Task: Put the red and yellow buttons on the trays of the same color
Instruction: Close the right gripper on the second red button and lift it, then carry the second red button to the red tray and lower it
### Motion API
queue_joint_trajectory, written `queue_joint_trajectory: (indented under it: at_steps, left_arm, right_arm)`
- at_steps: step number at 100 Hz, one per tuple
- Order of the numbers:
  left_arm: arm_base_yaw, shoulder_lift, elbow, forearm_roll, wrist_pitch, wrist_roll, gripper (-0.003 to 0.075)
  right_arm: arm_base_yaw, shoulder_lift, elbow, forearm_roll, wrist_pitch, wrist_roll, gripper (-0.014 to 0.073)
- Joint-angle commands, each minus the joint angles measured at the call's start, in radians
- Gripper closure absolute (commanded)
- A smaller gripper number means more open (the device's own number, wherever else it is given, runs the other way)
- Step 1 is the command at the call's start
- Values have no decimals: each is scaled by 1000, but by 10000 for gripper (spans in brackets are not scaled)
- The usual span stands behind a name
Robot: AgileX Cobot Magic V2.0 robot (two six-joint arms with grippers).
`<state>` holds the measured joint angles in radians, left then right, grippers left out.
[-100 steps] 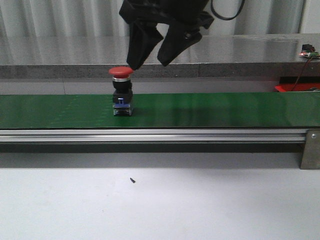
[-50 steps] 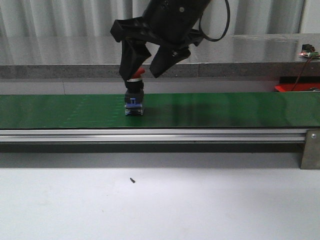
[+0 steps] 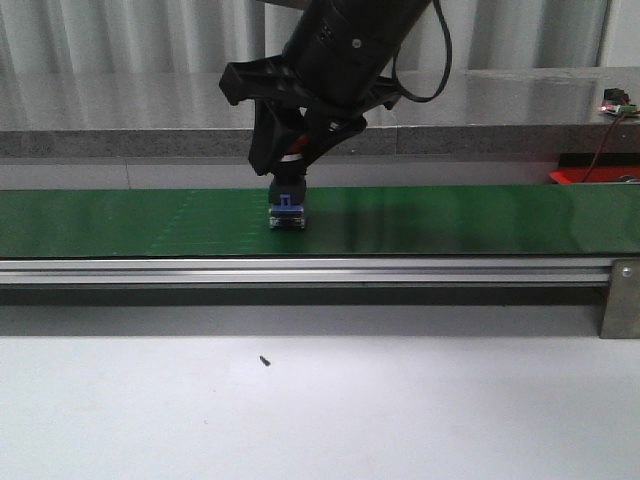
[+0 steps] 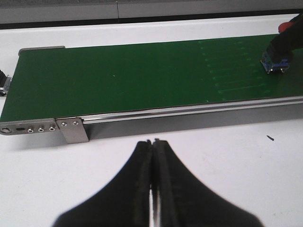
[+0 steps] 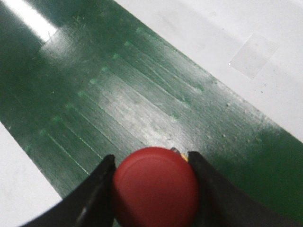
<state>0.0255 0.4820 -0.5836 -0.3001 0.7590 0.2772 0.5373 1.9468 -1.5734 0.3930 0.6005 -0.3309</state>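
Note:
A red button point(image 5: 155, 187) with a black body and blue base point(image 3: 287, 212) stands upright on the green belt point(image 3: 450, 220). My right gripper point(image 3: 295, 165) is lowered over it and shut on its cap. Both fingers point(image 5: 97, 189) press the cap's sides. In the left wrist view the same button point(image 4: 275, 64) shows at the belt's far end under the right gripper point(image 4: 289, 42). A thin sliver of the red tray point(image 3: 585, 176) shows behind the belt at the right. My left gripper point(image 4: 152, 142) is shut and empty over the white table. No yellow button or yellow tray is in view.
An aluminium rail point(image 3: 300, 270) runs along the belt's near side, with a bracket point(image 3: 620, 300) at its right end. A grey ledge point(image 3: 120, 140) runs behind. A small circuit board point(image 3: 618, 105) sits on it at the far right. The belt's left end bracket point(image 4: 73, 131) lies ahead of my left gripper.
The button has travelled rightward along the belt. My right gripper followed it, came down from above the cap and shut its open fingers on it.

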Motion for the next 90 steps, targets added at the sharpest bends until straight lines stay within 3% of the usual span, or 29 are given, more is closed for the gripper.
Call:
queue_joint_trajectory:
  at_steps: [1,27,46,90]
  left_arm:
    - [-9,6,-25,-19,-73,-2,740]
    - [-9,6,-25,-19,-73,-2,740]
    - [-9,6,-25,-19,-73,-2,740]
    - [-9,6,-25,-19,-73,-2,740]
  right_arm:
    - [1,-61,-31,19,-62,-9,376]
    - [-32,-135,-13,15,-52,-9,379]
    - [-113,-244,87,7,-55,-9,379]
    - [-536,-444,320,4,-83,-9,379]
